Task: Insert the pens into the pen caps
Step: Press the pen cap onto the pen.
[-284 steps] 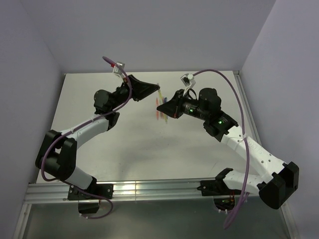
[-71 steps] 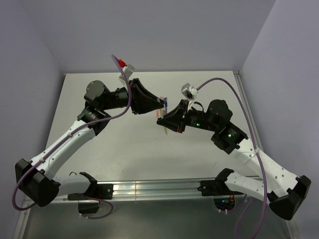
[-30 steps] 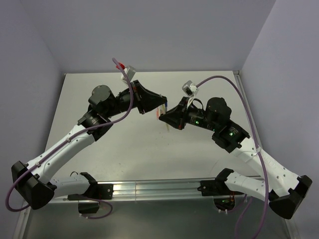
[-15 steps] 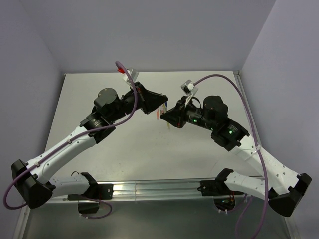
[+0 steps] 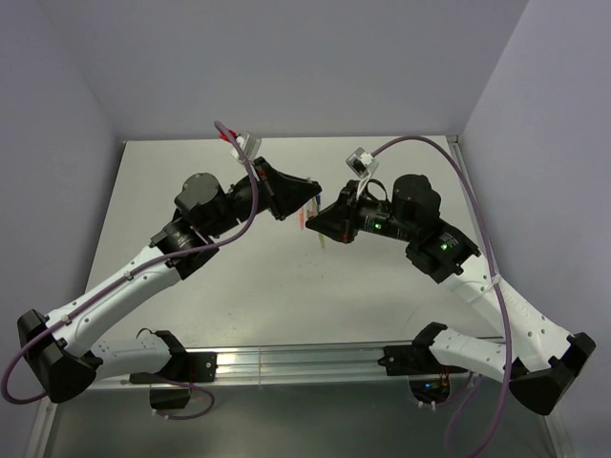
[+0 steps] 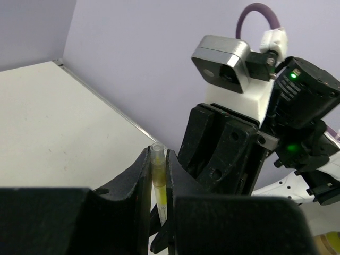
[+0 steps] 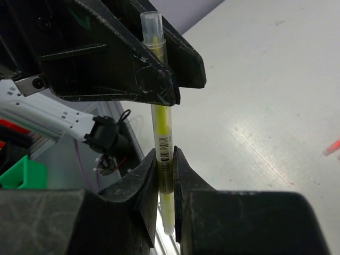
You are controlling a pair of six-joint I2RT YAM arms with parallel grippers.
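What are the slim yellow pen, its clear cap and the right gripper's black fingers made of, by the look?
Slim yellow pen: likely translucent plastic, glossy; light passes through the barrel, and it carries a printed barcode label.
Clear cap: transparent plastic; the yellow tip shows through it.
Right gripper's black fingers: probably matte plastic, moulded or printed, with pale scuffed edges; can't tell for sure.

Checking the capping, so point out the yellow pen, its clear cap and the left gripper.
yellow pen [image 7: 165, 144]: right wrist view, barcoded barrel.
clear cap [image 7: 151, 24]: right wrist view, top end.
left gripper [image 6: 158, 159]: left wrist view, between its fingertips.
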